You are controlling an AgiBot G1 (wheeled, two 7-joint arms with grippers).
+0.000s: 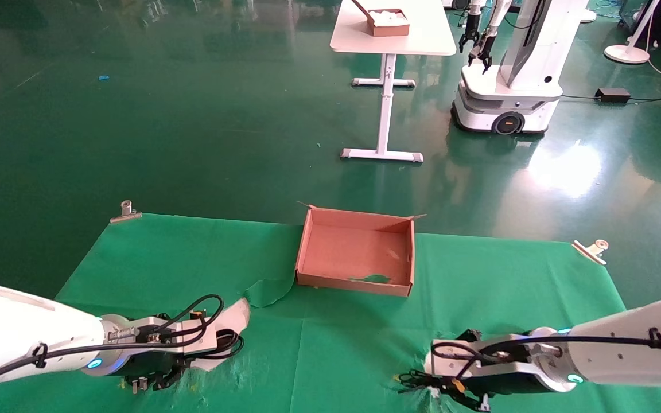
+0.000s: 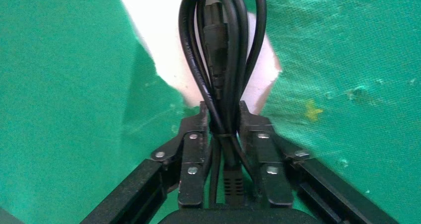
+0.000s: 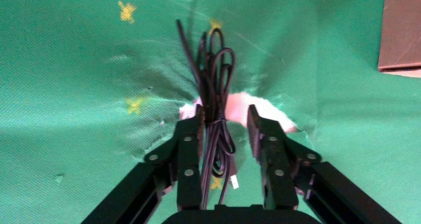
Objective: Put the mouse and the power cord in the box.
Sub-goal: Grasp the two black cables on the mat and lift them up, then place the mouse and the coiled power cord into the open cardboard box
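L arm low at near-left, left gripper (image 2: pixel 222 115) fingers partly closed, R arm low at near-right, right gripper (image 3: pixel 226 119) fingers partly apart, both angled inward

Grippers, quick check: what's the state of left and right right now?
Left gripper: jaws closing on the power cord.
Right gripper: jaws open, straddling the mouse's thin cable bundle, not clamped on it.

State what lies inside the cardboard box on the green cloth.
The box holds nothing: only its brown floor and a green patch at the front show. The power cord sits in the left gripper, and a thin cable bundle lies between the right gripper fingers.
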